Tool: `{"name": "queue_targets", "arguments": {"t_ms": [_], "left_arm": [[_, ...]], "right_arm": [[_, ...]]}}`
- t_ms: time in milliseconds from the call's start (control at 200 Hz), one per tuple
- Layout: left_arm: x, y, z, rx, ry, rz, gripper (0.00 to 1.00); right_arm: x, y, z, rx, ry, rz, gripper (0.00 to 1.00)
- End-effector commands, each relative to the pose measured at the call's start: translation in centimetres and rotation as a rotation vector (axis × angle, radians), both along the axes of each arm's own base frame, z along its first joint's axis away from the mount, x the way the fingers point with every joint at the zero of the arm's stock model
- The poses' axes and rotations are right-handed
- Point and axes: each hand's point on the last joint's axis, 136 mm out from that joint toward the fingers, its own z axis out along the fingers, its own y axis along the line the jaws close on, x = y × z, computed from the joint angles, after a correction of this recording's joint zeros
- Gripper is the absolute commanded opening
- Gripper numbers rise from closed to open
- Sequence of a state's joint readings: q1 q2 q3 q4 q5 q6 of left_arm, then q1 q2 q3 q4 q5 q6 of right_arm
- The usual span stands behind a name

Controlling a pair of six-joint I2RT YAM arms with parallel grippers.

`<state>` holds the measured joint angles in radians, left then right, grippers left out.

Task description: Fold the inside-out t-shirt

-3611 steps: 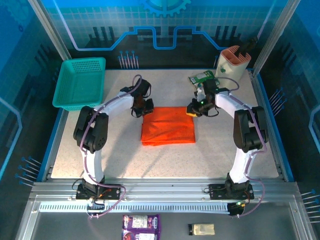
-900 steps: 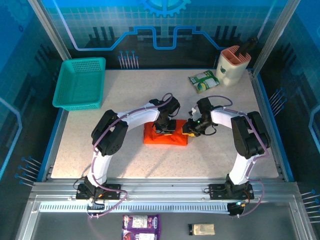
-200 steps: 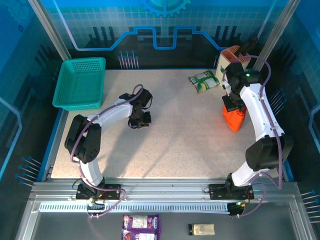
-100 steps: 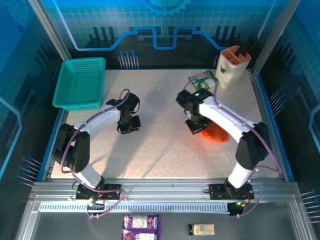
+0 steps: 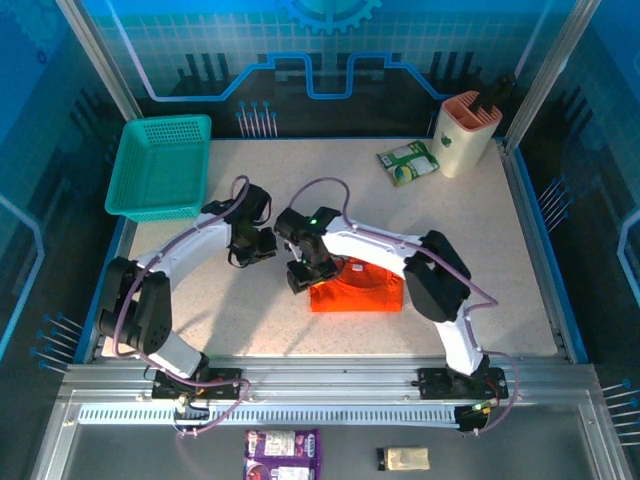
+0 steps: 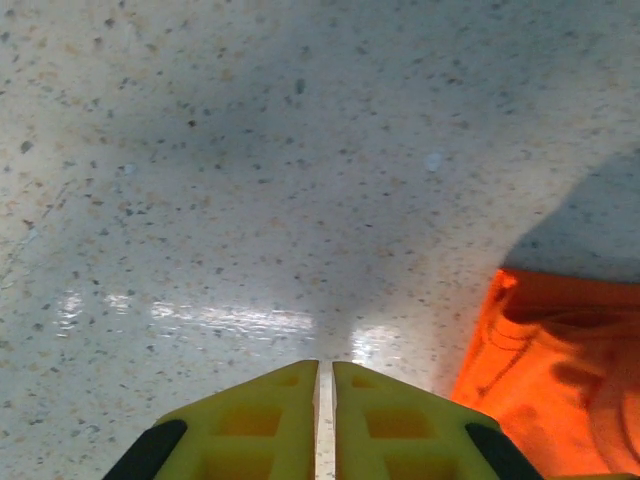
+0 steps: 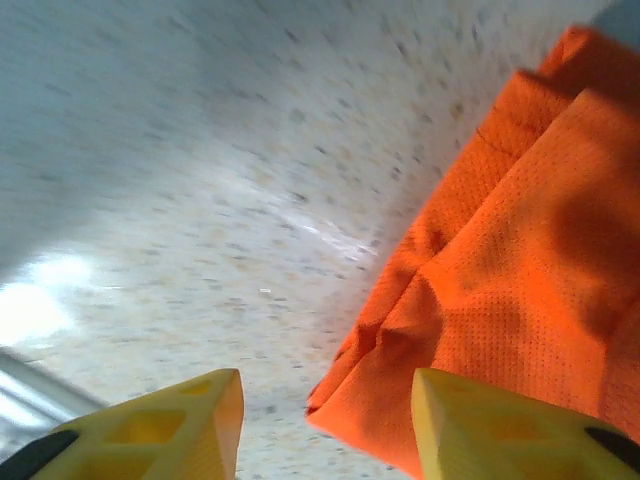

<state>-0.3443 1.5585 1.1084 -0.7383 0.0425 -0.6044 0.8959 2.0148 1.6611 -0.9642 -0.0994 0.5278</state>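
— Where is the shirt (image 5: 358, 292)?
— Folded flat at mid-table. Half a second ago it was a bunched lump further right.
— And the grippers?
— The right gripper (image 7: 326, 398), at the shirt's left edge, has let go, fingers apart. Beyond it the left gripper (image 6: 325, 385) has its fingers together, empty. A teal basket (image 5: 160, 165) sits far left.

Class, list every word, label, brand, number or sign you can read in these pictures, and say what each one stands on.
No text is legible anywhere.
Green packet: there is printing, but it is too small to read.
Purple packets: the printing is too small and blurred to read.
Small tan packet: too small to tell whether it has printing.
Orange t-shirt: plain cloth, with a small white label at the collar, too small to read.
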Motion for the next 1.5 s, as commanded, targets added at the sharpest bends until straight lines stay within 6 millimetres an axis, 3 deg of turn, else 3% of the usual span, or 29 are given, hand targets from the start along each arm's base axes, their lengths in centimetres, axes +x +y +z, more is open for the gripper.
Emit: {"name": "queue_targets", "arguments": {"t_ms": [0, 205, 305, 360, 465, 650, 775, 946, 1021, 1166, 1301, 1496], "left_arm": [[0.3, -3.1, 1.6, -0.084, -0.031, -0.038, 0.13], [-1.3, -11.5, 0.7, -0.173, 0.010, -0.165, 0.12], [-2.2, -15.2, -0.3, -0.171, 0.040, -0.235, 0.11], [-2.5, -16.3, -1.5, -0.158, 0.066, -0.252, 0.11], [-2.4, -15.9, -4.1, -0.105, 0.099, -0.233, 0.11], [-1.4, -11.8, -7.1, 0.065, 0.132, -0.203, 0.08], [0.0, -10.3, -6.2, 0.071, 0.092, -0.196, 0.08], [1.3, -10.8, -2.2, 0.007, 0.009, -0.230, 0.09], [0.8, -11.3, -1.1, -0.032, 0.006, -0.232, 0.09], [-1.3, -11.6, -1.0, -0.084, 0.029, -0.215, 0.11], [-3.6, -11.3, -2.9, -0.096, 0.079, -0.207, 0.11], [-5.5, -9.0, -6.3, -0.011, 0.138, -0.178, 0.10]], "right_arm": [[1.3, -2.0, 4.4, 0.159, -0.022, -0.069, 0.50], [2.2, -11.8, 2.8, 0.165, 0.018, -0.224, 0.50], [2.2, -14.2, 1.7, 0.219, 0.060, -0.277, 0.50], [2.4, -14.9, 1.2, 0.263, 0.080, -0.300, 0.50], [3.6, -15.8, -0.4, 0.331, 0.093, -0.347, 0.50], [4.9, -15.8, -3.5, 0.388, 0.145, -0.381, 0.48], [5.1, -15.4, -1.7, 0.413, 0.134, -0.372, 0.47], [6.0, -15.2, 2.1, 0.425, 0.063, -0.335, 0.47], [6.3, -14.1, 2.8, 0.435, 0.058, -0.285, 0.47], [7.7, -12.3, 1.8, 0.385, 0.081, -0.229, 0.47], [8.7, -10.6, 0.6, 0.281, 0.057, -0.122, 0.45], [10.2, -8.7, -1.5, 0.252, 0.062, -0.077, 0.34]]}}
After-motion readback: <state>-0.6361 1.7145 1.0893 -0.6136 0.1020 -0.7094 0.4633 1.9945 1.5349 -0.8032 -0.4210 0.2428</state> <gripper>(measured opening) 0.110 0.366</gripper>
